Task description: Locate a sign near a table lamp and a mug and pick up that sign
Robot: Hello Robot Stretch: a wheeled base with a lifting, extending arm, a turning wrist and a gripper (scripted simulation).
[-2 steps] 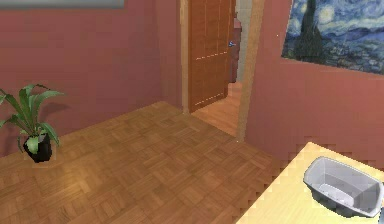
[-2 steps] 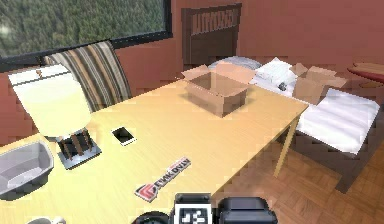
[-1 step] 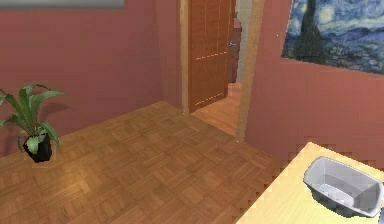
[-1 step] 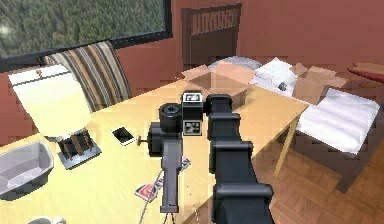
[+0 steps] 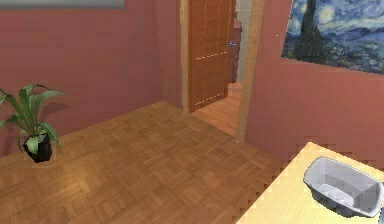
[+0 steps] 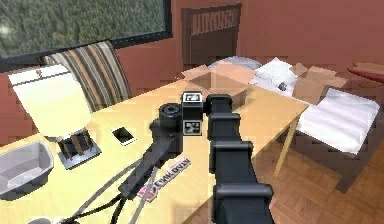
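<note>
Reach stage, judged: the gripper (image 6: 146, 167), grasp indeterminable, is close to a flat printed card (image 6: 167, 183) near the table lamp (image 6: 45, 100); next, squaring onto it.

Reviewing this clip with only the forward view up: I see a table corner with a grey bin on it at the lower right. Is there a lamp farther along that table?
Observer: Yes. In the arm side view a table lamp with a cream shade stands on the table, right beside the grey bin.
Operator: Is anything sign-like lying near it?
Observer: A flat printed card lies on the tabletop, toward the arm side view's right from the lamp. I can't confirm that it is the sign.
Operator: Does the arm have it?
Observer: I cannot tell whether it holds anything. The gripper is out over the tabletop, with the card lying close by it.
</note>
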